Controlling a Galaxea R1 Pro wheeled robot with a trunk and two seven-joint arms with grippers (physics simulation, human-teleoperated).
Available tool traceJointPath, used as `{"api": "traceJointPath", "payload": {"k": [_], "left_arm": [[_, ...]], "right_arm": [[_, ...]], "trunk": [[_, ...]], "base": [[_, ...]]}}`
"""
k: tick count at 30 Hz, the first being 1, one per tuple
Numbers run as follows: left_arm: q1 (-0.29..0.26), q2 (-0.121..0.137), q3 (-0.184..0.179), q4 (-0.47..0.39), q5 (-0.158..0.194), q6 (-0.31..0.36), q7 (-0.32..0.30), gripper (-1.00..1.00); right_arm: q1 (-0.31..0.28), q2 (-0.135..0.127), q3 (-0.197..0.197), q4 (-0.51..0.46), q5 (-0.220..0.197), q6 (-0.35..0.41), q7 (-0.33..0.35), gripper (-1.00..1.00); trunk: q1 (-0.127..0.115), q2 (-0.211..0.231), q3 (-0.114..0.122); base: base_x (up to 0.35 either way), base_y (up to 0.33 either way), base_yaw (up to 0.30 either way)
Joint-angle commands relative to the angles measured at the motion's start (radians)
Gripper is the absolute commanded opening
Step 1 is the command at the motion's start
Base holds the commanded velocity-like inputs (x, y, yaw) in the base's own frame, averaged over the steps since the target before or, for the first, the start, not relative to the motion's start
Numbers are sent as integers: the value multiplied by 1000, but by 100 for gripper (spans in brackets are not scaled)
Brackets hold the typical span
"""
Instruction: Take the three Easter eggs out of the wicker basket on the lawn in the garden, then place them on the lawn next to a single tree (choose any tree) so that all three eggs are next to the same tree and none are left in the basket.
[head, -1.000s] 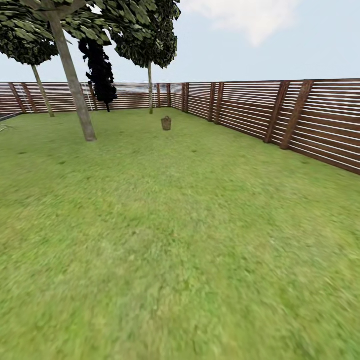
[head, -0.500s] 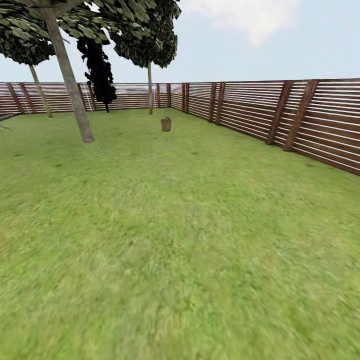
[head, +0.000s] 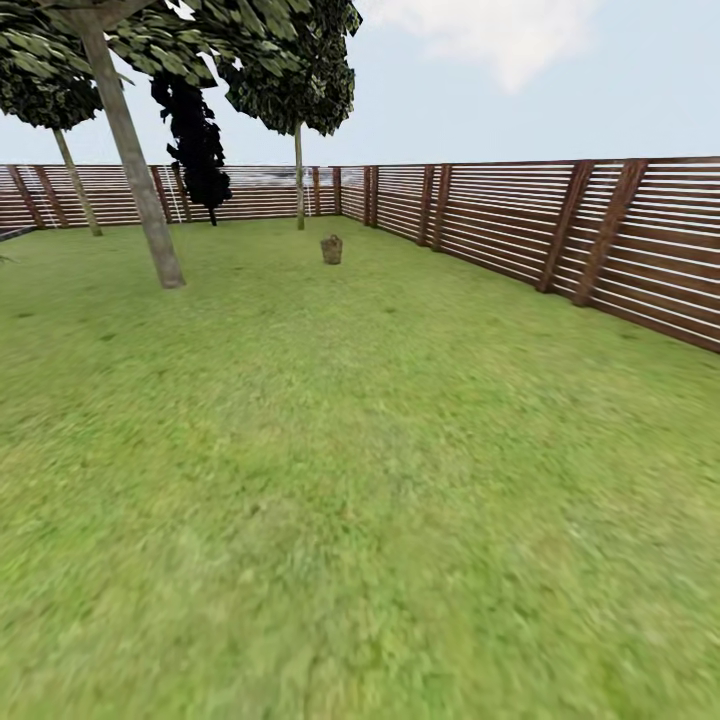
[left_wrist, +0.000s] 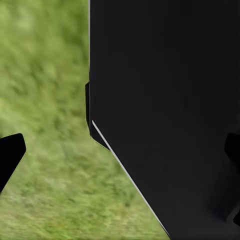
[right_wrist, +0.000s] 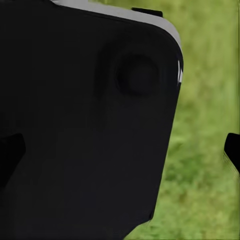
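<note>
1. Looking forward and down across the lawn (head: 360, 450) toward the wicker basket (head: 331, 249), set upright on the grass far ahead, near the corner of the brown slatted fence (head: 600, 240); judged to be on the approach, with no picking begun
2. Cannot make out the three Easter eggs at this range: far too small to tell from the weave, and presumably hidden by the basket's wall if inside
3. Shows the left gripper (left_wrist: 120, 155) spread wide in the left wrist view, dark fingertips at opposite edges, nothing clasped between them; behind it, a black panel of the robot's own body and blurred grass, so probably tucked close to the trunk for travel, not reaching
4. Shows the same for the right gripper (right_wrist: 120, 150) in the right wrist view: fingers far apart, empty, backed by a dark rounded housing with grass to one side; likely stowed for the same reason
5. Offers the tree (head: 140, 190) with the pale leaning trunk as a sensible drop spot: left of the basket and nearer the camera, yet well apart from it, so needing a carry for each egg
6. Allows the black-foliaged tree (head: 190, 130) by the far fence as well, since any tree will do
7. Calls next for closing in until the basket's rim comes within arm's reach
</note>
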Motion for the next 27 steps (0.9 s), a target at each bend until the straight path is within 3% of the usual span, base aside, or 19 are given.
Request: {"api": "traceJointPath", "payload": {"k": [1,27], "left_arm": [[1,0,6,-3,1,2,0,100],[1,0,6,-2,1,2,0,100]], "right_arm": [[-1,0,1,-2,9,-3,1,100],[-1,0,3,1,9,-3,1,100]], "trunk": [[1,0,-1],[1,0,-1]], "base": [[329,0,0],[328,0,0]]}}
